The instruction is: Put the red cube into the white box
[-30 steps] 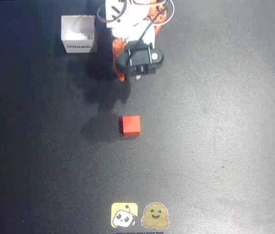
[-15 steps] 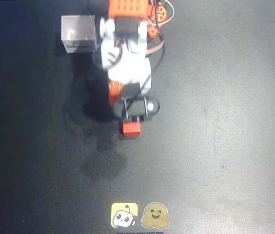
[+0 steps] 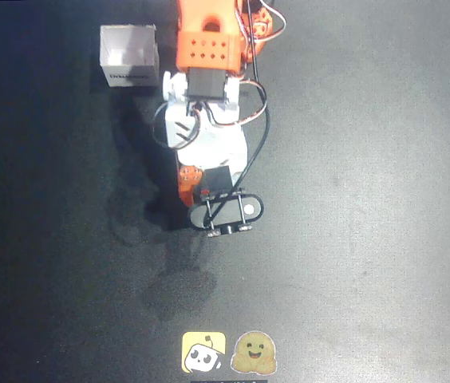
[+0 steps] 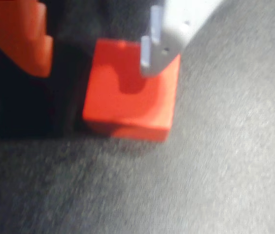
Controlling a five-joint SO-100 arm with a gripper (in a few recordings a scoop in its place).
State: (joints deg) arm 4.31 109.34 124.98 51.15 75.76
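In the wrist view the red cube [image 4: 127, 100] lies on the dark table below my fingers. The orange finger [image 4: 23, 39] stands to its left with a dark gap between them. The grey-white finger [image 4: 159, 46] hangs over the cube's upper right corner. My gripper [image 4: 96, 66] is part open above the cube, which rests on the table. In the overhead view the arm reaches down the middle of the picture, with the gripper [image 3: 214, 209] at its lower end. The white box [image 3: 129, 54] stands at the top left, beside the arm's base, with dark print on its near side.
The dark table [image 3: 369, 199] stretches wide on both sides of the arm. Two small stickers, a yellow one [image 3: 203, 353] and a tan one [image 3: 254, 353], lie flat at the bottom edge.
The arm has stretched from near its base down the overhead picture to the cube. Its gripper now covers the cube, which has stayed in place.
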